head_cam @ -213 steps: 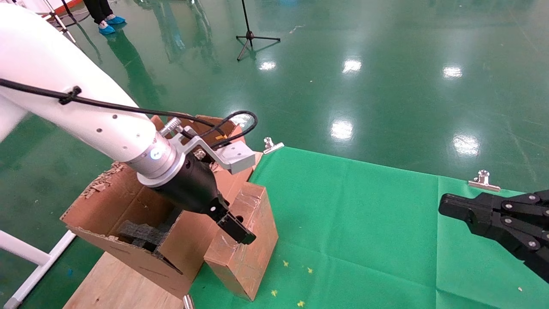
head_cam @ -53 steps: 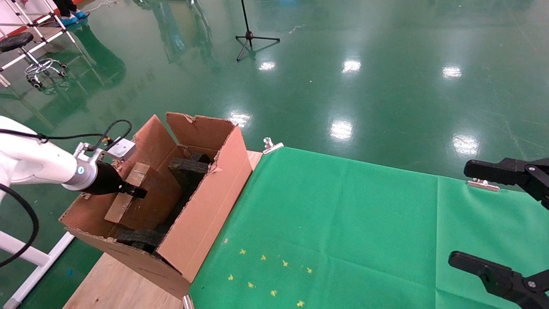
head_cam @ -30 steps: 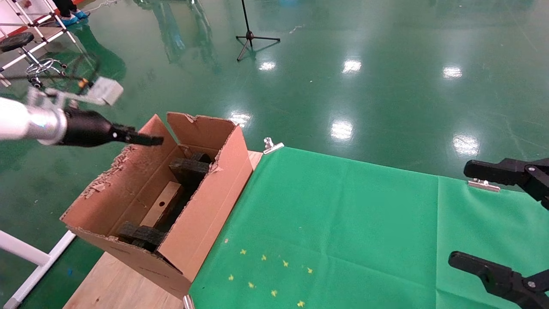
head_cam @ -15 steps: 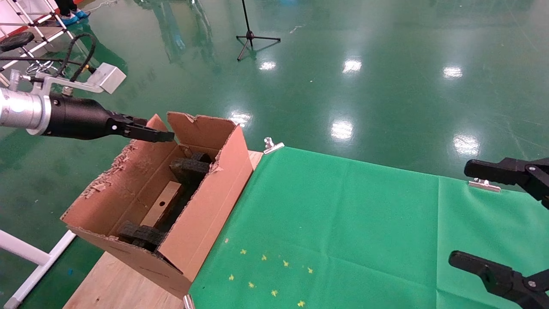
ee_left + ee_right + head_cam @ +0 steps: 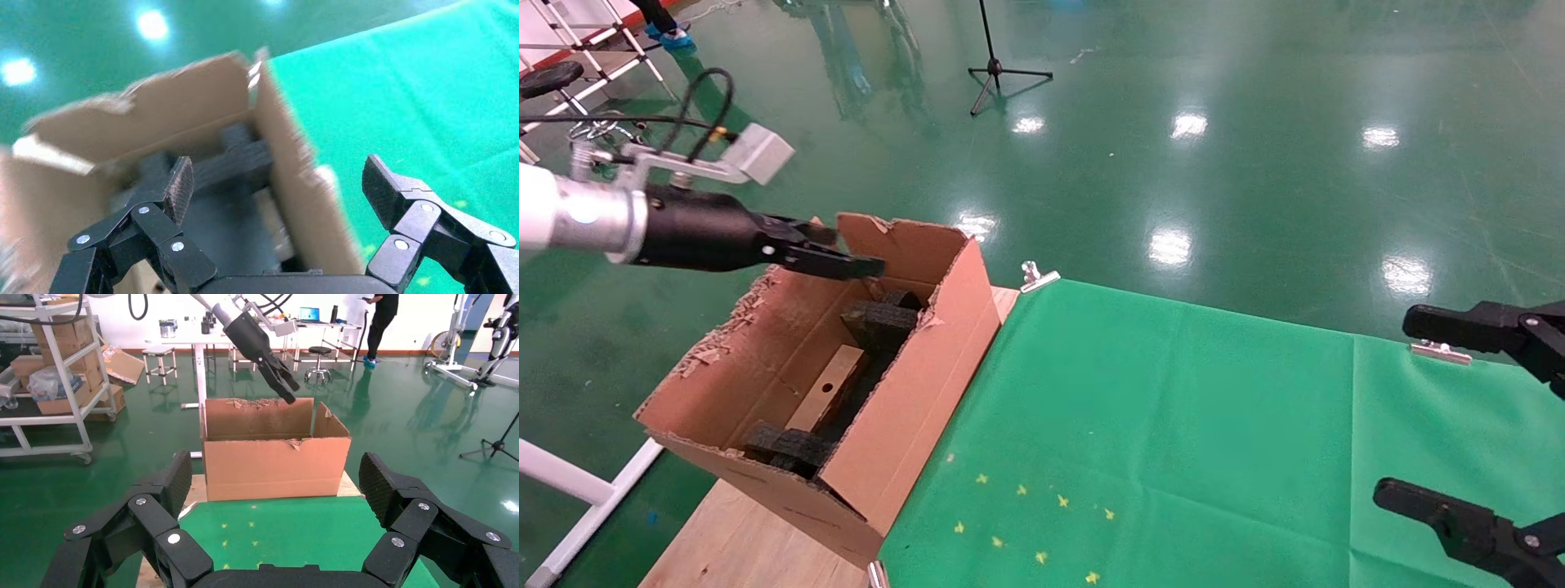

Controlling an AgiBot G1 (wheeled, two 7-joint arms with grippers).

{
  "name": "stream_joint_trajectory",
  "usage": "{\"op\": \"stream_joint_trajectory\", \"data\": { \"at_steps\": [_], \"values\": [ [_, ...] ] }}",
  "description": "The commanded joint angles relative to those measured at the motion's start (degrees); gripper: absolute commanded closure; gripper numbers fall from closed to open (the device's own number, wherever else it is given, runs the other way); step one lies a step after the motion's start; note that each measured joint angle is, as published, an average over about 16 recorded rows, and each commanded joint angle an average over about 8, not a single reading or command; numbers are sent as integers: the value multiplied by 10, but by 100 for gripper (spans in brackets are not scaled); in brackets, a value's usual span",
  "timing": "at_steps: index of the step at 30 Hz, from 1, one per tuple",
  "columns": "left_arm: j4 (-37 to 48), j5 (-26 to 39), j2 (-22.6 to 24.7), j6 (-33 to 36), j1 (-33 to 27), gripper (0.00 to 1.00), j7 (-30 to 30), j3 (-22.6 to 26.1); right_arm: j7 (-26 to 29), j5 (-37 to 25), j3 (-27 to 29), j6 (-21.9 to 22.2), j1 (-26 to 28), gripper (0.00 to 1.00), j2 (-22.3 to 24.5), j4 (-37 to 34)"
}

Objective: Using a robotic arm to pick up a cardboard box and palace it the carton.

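Observation:
The carton (image 5: 903,408), large with ragged flaps, stands on a wooden board at the table's left end; it also shows in the right wrist view (image 5: 275,459). Black foam blocks (image 5: 878,320) sit inside it. Between them shows a narrow tan face with a dark spot, which looks like the cardboard box (image 5: 828,398) lying low in the carton. The robotic arm is my left one. Its gripper (image 5: 858,263) hovers over the carton's far left flap, open and empty (image 5: 278,177). My right gripper (image 5: 1406,408) is parked open at the table's right edge (image 5: 275,478).
A green cloth (image 5: 1173,425) with small yellow marks (image 5: 1021,523) covers the table, held by metal clips (image 5: 1038,276) (image 5: 1441,343). The wooden board (image 5: 740,539) juts out at the front left. A tripod stand (image 5: 997,65) and a white frame (image 5: 568,482) stand on the floor.
My left gripper let go of the cardboard box inside the carton, rose out, and has now moved right above the carton's far flap. The right gripper opened earlier and is still.

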Motion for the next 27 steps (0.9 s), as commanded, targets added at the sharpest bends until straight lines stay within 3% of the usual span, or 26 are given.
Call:
{"op": "stream_joint_trajectory", "data": {
  "at_steps": [1,27],
  "values": [
    [-16,-13,0,4,15,0,6,-11,0,0,0,0,0,0,0,0],
    [-253,-212,-4,57,237,0,100,-182,0,0,0,0,0,0,0,0]
  ]
}}
